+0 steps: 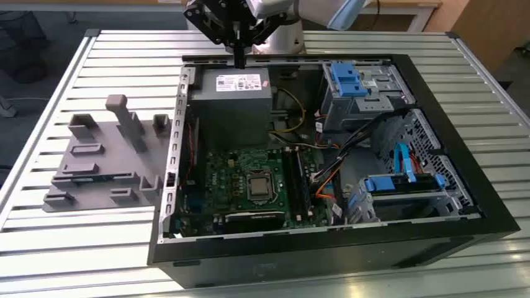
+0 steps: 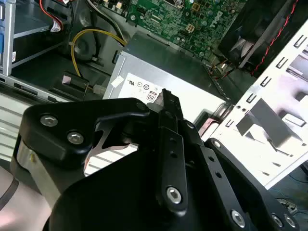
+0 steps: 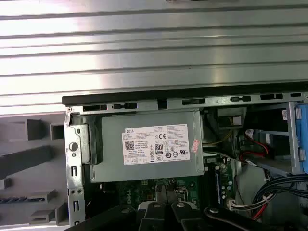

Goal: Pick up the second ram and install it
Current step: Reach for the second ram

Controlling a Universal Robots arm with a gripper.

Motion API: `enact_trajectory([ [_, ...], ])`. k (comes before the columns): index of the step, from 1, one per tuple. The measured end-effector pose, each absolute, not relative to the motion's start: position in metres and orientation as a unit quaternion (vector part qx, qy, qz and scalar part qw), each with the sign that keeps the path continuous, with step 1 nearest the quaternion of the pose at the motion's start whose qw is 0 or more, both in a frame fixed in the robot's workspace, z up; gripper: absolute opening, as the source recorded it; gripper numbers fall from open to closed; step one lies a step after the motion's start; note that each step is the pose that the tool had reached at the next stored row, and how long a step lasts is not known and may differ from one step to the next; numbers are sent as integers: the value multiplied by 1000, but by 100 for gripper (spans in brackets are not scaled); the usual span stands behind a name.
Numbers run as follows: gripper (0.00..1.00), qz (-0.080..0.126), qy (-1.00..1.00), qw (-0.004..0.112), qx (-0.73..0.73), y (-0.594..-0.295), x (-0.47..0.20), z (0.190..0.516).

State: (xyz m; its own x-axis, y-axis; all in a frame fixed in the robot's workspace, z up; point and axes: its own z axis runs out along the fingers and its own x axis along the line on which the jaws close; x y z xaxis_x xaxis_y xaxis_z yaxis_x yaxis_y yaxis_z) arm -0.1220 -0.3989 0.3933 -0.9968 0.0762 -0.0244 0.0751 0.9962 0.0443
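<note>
First wrist view, at the grey holder tray: a thin blue-green strip stands edge-on in one of the tray's slots. We take it for the second ram, though so little of it shows that we cannot be sure. It lies well apart from the gripper, off to its side and beyond the metal wall of the computer case.

We judge the ram light, stiff and thin, with fragile chips on its flat faces and contacts along one long edge. It is best taken by its bare upper edge, near the middle so that it hangs level, and squeezed only gently.

The gripper hangs over the power supply near the case's rim, above it and not touching. In the second wrist view its fingers are pressed together, and we see nothing between them.

The green circuit board with its long black slot rails lies past the power supply, farther from the gripper. Case and tray both rest on a ribbed metal table.
</note>
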Motion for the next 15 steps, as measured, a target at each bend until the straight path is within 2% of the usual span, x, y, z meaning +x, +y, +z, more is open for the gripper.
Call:
enact_trajectory([
  [15, 11, 22, 999, 13, 38, -399, -125, 393],
])
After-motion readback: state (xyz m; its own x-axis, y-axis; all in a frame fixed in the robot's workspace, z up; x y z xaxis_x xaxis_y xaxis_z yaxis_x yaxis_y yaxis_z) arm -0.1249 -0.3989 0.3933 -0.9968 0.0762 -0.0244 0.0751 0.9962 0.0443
